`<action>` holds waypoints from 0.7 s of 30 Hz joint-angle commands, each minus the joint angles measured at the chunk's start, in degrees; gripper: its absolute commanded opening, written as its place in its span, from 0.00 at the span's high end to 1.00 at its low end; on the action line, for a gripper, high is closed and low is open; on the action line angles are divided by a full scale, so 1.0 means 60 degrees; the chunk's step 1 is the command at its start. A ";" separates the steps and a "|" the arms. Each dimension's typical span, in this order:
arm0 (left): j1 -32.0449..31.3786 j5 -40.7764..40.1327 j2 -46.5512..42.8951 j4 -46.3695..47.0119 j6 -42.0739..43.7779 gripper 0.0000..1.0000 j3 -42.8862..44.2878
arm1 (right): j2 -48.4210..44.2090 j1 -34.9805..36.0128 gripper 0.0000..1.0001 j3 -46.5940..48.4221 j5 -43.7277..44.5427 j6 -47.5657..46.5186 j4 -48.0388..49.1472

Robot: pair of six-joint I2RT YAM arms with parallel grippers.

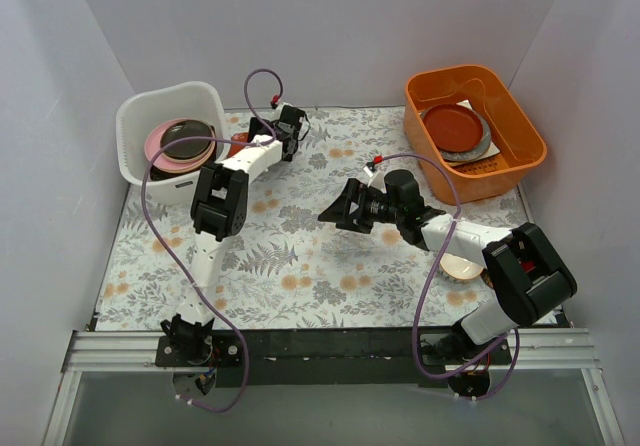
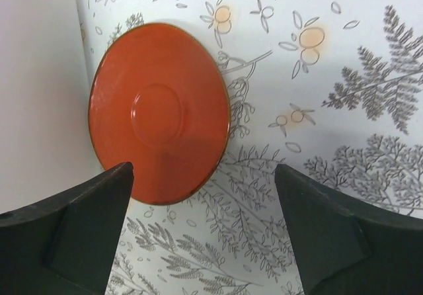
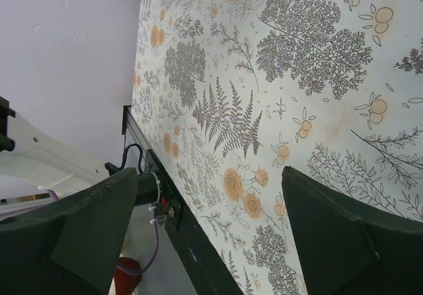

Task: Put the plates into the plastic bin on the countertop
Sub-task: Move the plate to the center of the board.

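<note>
An orange-red plate (image 2: 158,110) lies flat on the countertop (image 2: 344,57), right beside the white wall of the plastic bin (image 2: 36,77). My left gripper (image 2: 203,172) hovers open and empty just off the plate's near edge. In the top view the plate (image 1: 237,147) peeks out beside the left gripper (image 1: 287,131). The bin (image 1: 135,126) holds a pink plate (image 1: 153,147) with a dark plate (image 1: 187,138) on top. My right gripper (image 1: 338,211) is open and empty above mid-countertop, as the right wrist view (image 3: 208,176) shows. A beige plate (image 1: 462,266) lies under the right arm.
An orange tub (image 1: 520,131) at the back right holds a red plate (image 1: 452,126) on a grey one. Grey walls close off three sides. A black rail (image 3: 198,242) runs along the countertop's near edge.
</note>
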 commanded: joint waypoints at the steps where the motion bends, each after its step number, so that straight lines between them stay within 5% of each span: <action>1: -0.0040 -0.0074 0.0519 -0.0393 -0.0195 0.14 0.0533 | -0.0218 -0.0079 0.03 -0.0108 -0.0207 -0.0153 0.0232; 9: 0.0047 -0.0673 0.0812 -0.0335 -0.0152 0.38 0.0637 | -0.0189 -0.0137 0.03 -0.0108 -0.0251 -0.0256 0.0100; 21: 0.0399 -0.1364 0.1003 -0.0261 -0.0152 0.46 0.0724 | -0.0057 -0.0167 0.03 -0.0108 -0.0339 -0.0271 0.0114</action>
